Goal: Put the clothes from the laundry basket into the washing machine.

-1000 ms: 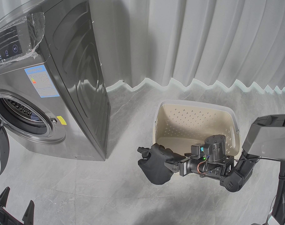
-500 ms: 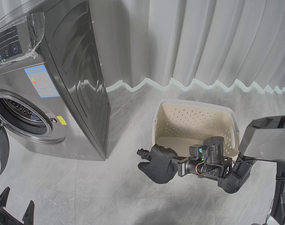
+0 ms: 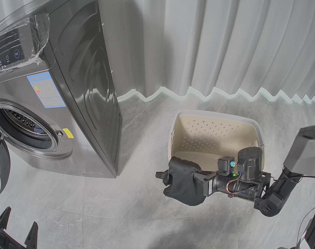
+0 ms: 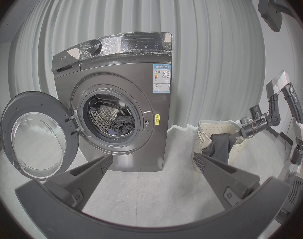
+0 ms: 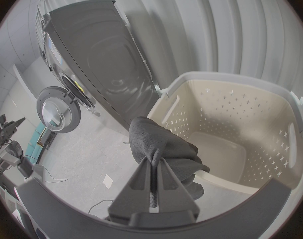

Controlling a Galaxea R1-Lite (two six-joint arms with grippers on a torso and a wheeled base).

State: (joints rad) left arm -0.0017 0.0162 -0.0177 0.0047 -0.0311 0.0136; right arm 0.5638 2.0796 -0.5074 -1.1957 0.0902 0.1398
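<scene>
My right gripper point(image 5: 153, 160) is shut on a black garment point(image 3: 183, 184), which hangs over the near left corner of the beige laundry basket point(image 3: 216, 116). Inside the basket point(image 5: 292, 100) I see its bare floor. The grey washing machine point(image 3: 78, 70) stands to the left with its round door point(image 4: 38, 135) swung open. A dark piece of clothing point(image 4: 122, 125) lies in the drum point(image 3: 24, 125). My left gripper point(image 3: 17, 227) is open and empty, low in front of the machine.
White curtains point(image 3: 216, 35) hang behind the basket and the machine. Bare grey tiled floor point(image 3: 130, 197) lies between the machine and the basket. A loose cable and a small white scrap point(image 5: 108, 181) lie on the floor.
My right arm has risen a little, and the black garment has moved with it, closer over the basket's corner. The left gripper has not moved.
</scene>
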